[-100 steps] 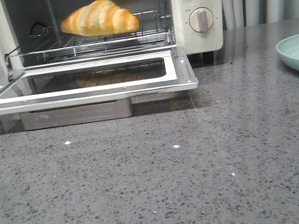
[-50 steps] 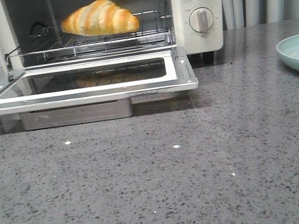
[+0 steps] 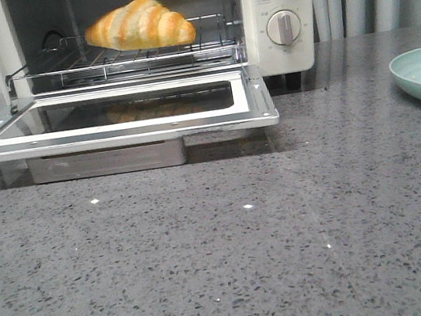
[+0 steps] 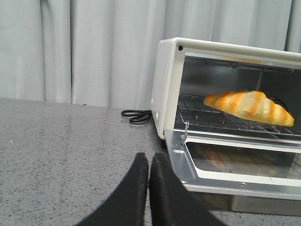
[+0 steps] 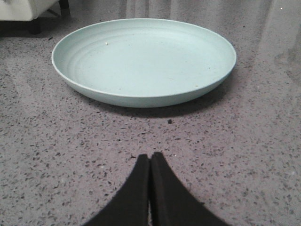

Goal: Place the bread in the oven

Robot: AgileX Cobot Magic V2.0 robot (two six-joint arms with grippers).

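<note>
Croissant on the rack, both our grippers clenched and empty.

We see the croissant lying on the wire rack inside the TOSHIBA toaster oven, whose glass door hangs fully open and flat. Our left gripper sits pinched together beside the oven's open front; our right gripper is likewise pressed closed near the pale green plate on the speckled grey countertop.

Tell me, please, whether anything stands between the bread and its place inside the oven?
Nothing visible does. The bread already lies on the wire rack inside the oven, whose door hangs open and flat in front. The plate is bare, and both the left gripper and right gripper are shut, holding nothing.
</note>
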